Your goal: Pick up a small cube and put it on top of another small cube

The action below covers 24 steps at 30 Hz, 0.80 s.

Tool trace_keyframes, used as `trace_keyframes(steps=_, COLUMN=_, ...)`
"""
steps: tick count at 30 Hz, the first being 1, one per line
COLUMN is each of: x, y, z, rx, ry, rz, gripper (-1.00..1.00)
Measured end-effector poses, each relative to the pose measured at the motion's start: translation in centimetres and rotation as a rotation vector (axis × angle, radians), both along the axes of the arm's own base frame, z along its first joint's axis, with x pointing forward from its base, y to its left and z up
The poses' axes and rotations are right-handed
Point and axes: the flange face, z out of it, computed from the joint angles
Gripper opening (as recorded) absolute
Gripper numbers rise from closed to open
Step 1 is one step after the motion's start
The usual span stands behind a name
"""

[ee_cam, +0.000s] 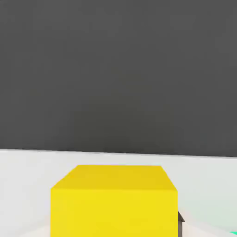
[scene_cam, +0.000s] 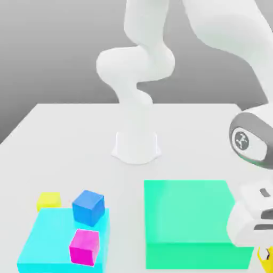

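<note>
From my seat, the gripper [scene_cam: 261, 250] sits at about five o'clock in the exterior view, low at the corner, just past the green block [scene_cam: 194, 224], and I read its jaws as drawn in tight on a yellow cube [ee_cam: 114, 203]; the hand view has that cube square in front of the camera, resting on the white table [scene_cam: 80, 138], and a sliver of yellow peeks out under the hand in the exterior view. So I judge the grasp as just made and the lift as the step in hand. The likely targets lie well apart at about seven o'clock: a blue cube [scene_cam: 88, 207] and a magenta cube [scene_cam: 84, 246] on the cyan slab [scene_cam: 50, 240], and a second small yellow cube [scene_cam: 49, 201] on the table at the slab's far corner. To do this well I would rise straight up before travelling, so the cube doesn't drag on the table or clip the green block, and carry it high enough to pass over that block. I'd keep the wrist level so the cube stays square, line it up above the chosen cube, then come down slowly and let go only once the faces meet.
</note>
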Motion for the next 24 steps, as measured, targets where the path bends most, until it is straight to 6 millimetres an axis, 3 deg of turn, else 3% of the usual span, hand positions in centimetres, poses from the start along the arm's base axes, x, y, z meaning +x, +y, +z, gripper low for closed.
trace_keyframes(steps=5, x=-1.7, y=-11.3, z=3.6, rx=-0.008, ry=0.000, rz=-0.050, gripper=-1.00)
trace_keyframes(steps=8, x=-4.0, y=-18.7, z=5.3, rx=-0.007, ry=0.002, rz=-0.106, gripper=-1.00)
trace_keyframes(steps=11, x=-7.4, y=-24.5, z=6.6, rx=-0.001, ry=0.005, rz=-0.145, gripper=-1.00)
trace_keyframes(steps=16, x=-13.4, y=-29.8, z=7.4, rx=0.016, ry=0.006, rz=-0.155, gripper=-1.00)
trace_keyframes(steps=20, x=-14.2, y=-30.6, z=3.1, rx=0.019, ry=0.006, rz=-0.159, gripper=-1.00)
trace_keyframes(steps=21, x=-14.3, y=-30.6, z=2.0, rx=0.018, ry=0.006, rz=-0.159, gripper=1.00)
trace_keyframes(steps=24, x=-14.3, y=-30.6, z=2.0, rx=0.018, ry=0.006, rz=-0.159, gripper=1.00)
